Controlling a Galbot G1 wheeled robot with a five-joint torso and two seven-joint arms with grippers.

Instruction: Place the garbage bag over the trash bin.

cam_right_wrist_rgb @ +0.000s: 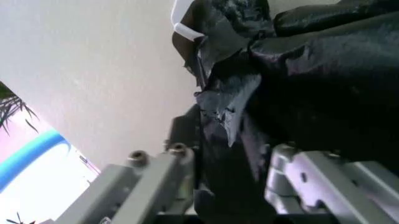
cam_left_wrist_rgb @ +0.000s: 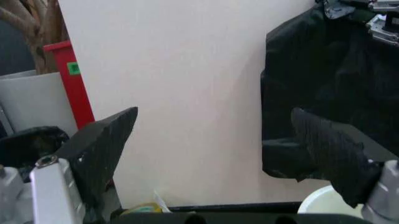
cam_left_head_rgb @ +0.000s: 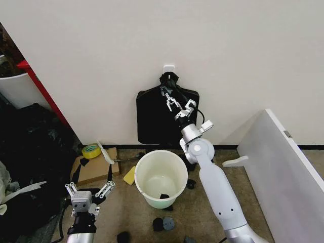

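jaws of the right gripper (cam_left_head_rgb: 171,101) pinch the garbage bag (cam_left_head_rgb: 152,119) hanging on the wall hook (cam_left_head_rgb: 169,67), to pull it free; left gripper's (cam_left_head_rgb: 89,190) jaws idle, spread.

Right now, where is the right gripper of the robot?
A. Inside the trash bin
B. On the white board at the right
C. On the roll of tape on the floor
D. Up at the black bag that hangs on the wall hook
D: the right gripper reaches up to the hanging black bag under the wall hook, with black plastic between its fingers in the right wrist view, above the trash bin.
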